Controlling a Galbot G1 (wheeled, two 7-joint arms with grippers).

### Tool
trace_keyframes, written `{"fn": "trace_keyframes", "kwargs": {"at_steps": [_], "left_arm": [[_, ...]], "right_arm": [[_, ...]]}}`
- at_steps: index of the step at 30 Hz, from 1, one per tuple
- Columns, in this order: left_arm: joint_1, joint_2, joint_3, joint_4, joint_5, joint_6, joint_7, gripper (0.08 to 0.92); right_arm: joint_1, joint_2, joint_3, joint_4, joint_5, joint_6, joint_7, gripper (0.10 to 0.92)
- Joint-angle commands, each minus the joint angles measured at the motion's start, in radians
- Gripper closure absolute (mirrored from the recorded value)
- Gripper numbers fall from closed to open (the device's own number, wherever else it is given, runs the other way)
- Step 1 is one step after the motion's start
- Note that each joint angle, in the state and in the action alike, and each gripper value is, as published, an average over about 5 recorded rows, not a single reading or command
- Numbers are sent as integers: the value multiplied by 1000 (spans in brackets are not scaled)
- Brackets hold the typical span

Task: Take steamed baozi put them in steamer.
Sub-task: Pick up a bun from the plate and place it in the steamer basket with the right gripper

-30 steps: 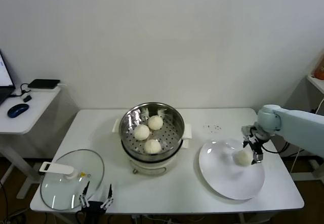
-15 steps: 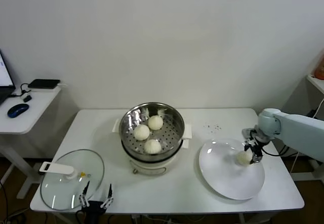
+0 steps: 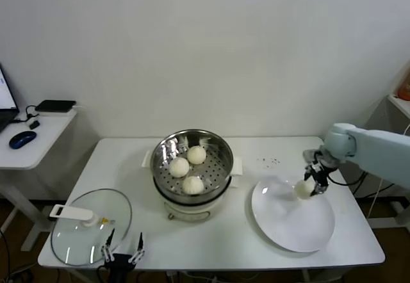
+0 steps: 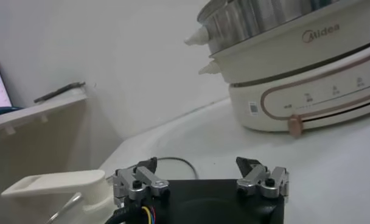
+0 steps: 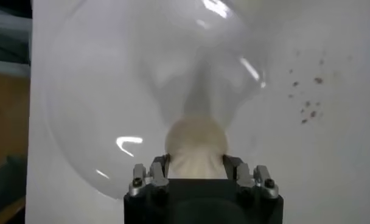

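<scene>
Three cream-white baozi (image 3: pixel 179 166) lie in the shiny steel steamer (image 3: pixel 218 143), which sits in a cream pot base at the table's middle. My right gripper (image 3: pixel 310 185) is shut on the fourth baozi (image 3: pixel 303 189) and holds it just above the far edge of the white plate (image 3: pixel 288 222). In the right wrist view the baozi (image 5: pixel 196 146) sits squeezed between the fingers (image 5: pixel 230 163) over the plate (image 5: pixel 100 97). My left gripper (image 3: pixel 121 252) is parked, open and empty, at the table's front left edge; the left wrist view shows its gripper (image 4: pixel 200 170) open.
A glass lid (image 3: pixel 90 226) with a white handle lies at the table's front left, next to the left gripper. A few dark specks (image 3: pixel 269 161) mark the table behind the plate. A side desk (image 3: pixel 32 139) with a mouse stands at the left.
My right gripper has lifted the baozi off the plate and carried it a little toward the plate's far edge and leftward. The left arm has not moved.
</scene>
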Motion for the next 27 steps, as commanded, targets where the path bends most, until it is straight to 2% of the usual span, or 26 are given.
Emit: {"fn": "trace_keyframes", "kwargs": {"at_steps": [1,5,11,27], "left_arm": [[-2,-26,2,-2,1,2,2,177],[-5,-25,5,-3,0,2,3,177],[-5,-21,7,-6,-4,2,4,177],[-6,-12,-1,-10,-10,9,7,177]], "right_arm": [[493,154,-235,138,417,-57,-29,414],[545,229,-181,132,535,-99,-40,414],[526,324,-98,144,606,-159,-14,414],[163,442,102,79,523,-296,147,414]]}}
